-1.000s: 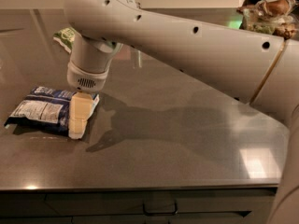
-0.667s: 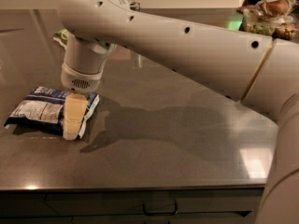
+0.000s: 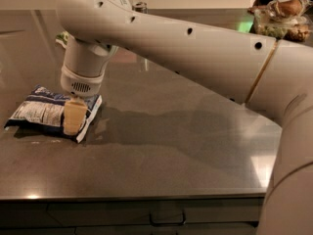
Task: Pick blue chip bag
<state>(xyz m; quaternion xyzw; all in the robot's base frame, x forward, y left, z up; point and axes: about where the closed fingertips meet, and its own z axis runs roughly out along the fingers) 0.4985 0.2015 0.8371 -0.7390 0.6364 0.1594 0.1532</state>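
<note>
The blue chip bag [image 3: 41, 112] lies flat on the dark counter [image 3: 171, 151] at the left, its white nutrition panel facing up. My gripper [image 3: 73, 116] hangs from the big white arm [image 3: 186, 48] and is down over the right end of the bag, its cream tip covering part of the bag there. A small part of the green chip bag [image 3: 61, 37] shows behind the arm's wrist at the far left.
Wrapped food packages [image 3: 286, 16] sit at the back right corner. A small clear object [image 3: 141, 6] stands behind the arm at the back. The counter's front edge runs along the bottom, with a drawer handle [image 3: 166, 222] below it.
My gripper has moved left, from the bag's right edge to farther over the bag. The bag has moved slightly toward the back.
</note>
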